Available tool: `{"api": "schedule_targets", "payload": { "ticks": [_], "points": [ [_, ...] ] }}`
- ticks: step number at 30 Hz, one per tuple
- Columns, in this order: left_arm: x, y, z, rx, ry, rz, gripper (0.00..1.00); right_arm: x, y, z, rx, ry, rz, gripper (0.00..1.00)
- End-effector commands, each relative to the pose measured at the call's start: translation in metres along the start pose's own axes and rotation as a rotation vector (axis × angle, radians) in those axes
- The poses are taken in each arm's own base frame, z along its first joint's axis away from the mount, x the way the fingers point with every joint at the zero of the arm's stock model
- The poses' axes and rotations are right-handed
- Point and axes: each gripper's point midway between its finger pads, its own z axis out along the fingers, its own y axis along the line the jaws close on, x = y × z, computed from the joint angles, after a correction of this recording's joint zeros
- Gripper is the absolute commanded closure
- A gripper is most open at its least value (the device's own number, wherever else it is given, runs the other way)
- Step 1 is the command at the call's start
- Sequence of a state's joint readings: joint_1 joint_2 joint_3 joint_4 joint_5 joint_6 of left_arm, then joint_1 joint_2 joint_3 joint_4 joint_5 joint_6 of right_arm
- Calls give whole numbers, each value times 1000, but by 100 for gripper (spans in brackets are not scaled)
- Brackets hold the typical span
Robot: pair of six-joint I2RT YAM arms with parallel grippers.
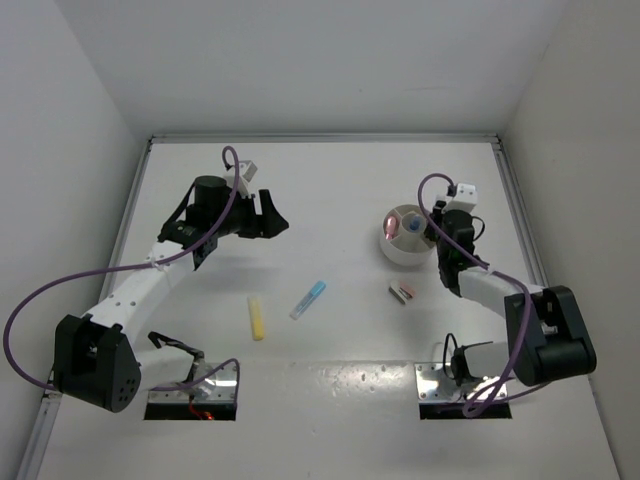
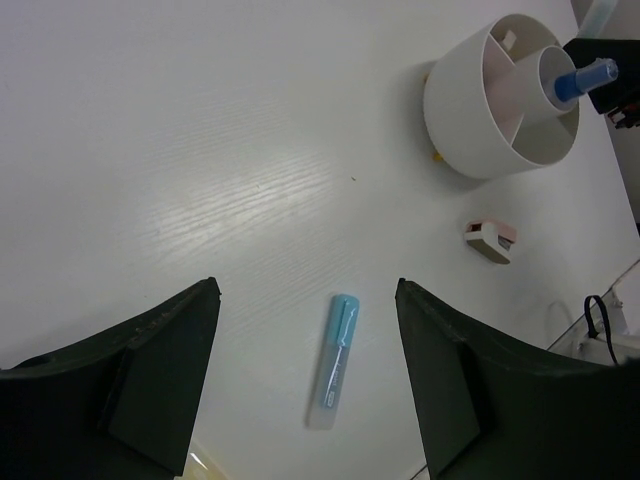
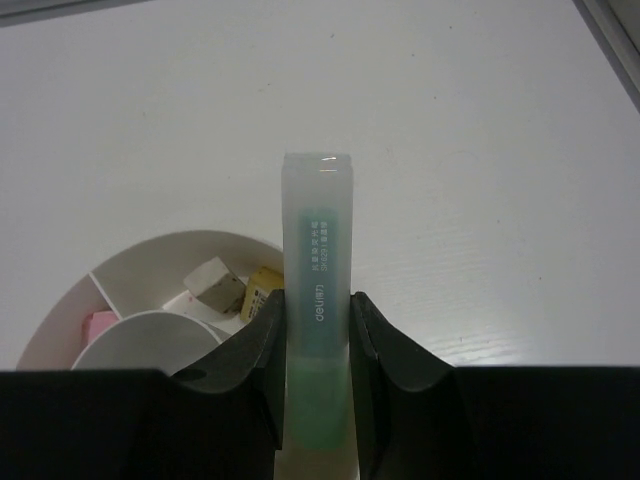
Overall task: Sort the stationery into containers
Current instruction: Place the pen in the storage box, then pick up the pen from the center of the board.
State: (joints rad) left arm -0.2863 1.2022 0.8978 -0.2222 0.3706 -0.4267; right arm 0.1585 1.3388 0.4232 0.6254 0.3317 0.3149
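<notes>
My right gripper [image 3: 316,320] is shut on a pastel green stick [image 3: 317,260] and holds it just above the round white divided dish [image 3: 180,246], which stands at the right [image 1: 402,250]. The dish holds a tan block [image 3: 214,284], a yellow block [image 3: 262,289], a pink item [image 3: 98,324] and a blue marker [image 2: 584,80]. My left gripper [image 2: 307,385] is open, above a blue stick [image 2: 337,359] that lies on the table [image 1: 309,299]. A yellow stick [image 1: 256,317] lies left of it. A brown-pink block [image 1: 401,293] lies below the dish [image 2: 470,135].
White walls enclose the table on the left, back and right. The right arm's body [image 1: 500,295] stretches along the right side. Metal mounting plates [image 1: 195,385] sit at the near edge.
</notes>
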Motion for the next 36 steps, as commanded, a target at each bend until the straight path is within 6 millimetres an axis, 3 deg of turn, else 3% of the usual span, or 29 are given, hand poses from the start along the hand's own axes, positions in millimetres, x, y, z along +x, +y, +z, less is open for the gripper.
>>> {"api": "schedule_targets", "payload": {
  "ticks": [1,5,8,9,12,13,17,20,21,22,23,24,25,26,27,28,29,30,32,33,36],
  "points": [
    [-8,-5,-2,29,-34,25,23,-20,3,9,-6,-43,43,81],
    [-8,-5,0,37,-31,25,22,-23,6,8,-33,-46,48,65],
    [-5,-5,2,43,-18,21,22,-24,11,3,-73,-53,40,46],
    [-5,-5,3,43,-18,21,22,-32,14,0,-92,-73,45,42],
    [-5,-5,3,43,-18,21,22,-45,14,-5,-107,-109,46,40],
    [-5,-5,3,43,-18,21,22,-41,13,-5,-106,-100,44,40],
    [-5,-5,3,43,-18,21,22,-75,12,-20,-112,-218,40,40],
    [-3,-5,4,48,-7,17,23,-102,6,-37,-95,-307,32,55],
    [-4,-7,4,61,-11,21,29,-100,8,-39,-115,-295,6,62],
    [-3,-11,4,81,-4,22,37,-120,18,-41,-159,-317,-44,72],
    [0,-9,7,77,8,16,72,-123,30,-42,-227,-291,-97,91],
    [4,-8,10,84,25,10,92,-88,68,-53,-476,-117,-196,100],
    [-2,-11,9,89,12,16,100,-109,99,-71,-674,-113,-283,100],
    [-1,-8,12,75,23,9,100,-84,138,-118,-1091,-31,-435,100],
    [1,-4,11,57,30,4,100,-52,147,-143,-1265,47,-479,94],
    [0,0,12,34,22,4,100,-60,157,-163,-1402,24,-536,85],
    [-4,8,10,-21,2,-9,100,-51,167,-182,-1548,-6,-597,68],
    [-10,21,8,-71,-21,-20,93,-42,171,-192,-1638,101,-518,46],
    [-15,42,0,-187,-54,-65,59,-20,176,-197,-1715,156,-621,32],
    [-17,49,-2,-219,-67,-69,34,-7,175,-188,-1695,195,-703,25],
    [-23,54,-9,-252,-93,-80,28,21,189,-183,-1725,239,-836,18]
  ]
}}
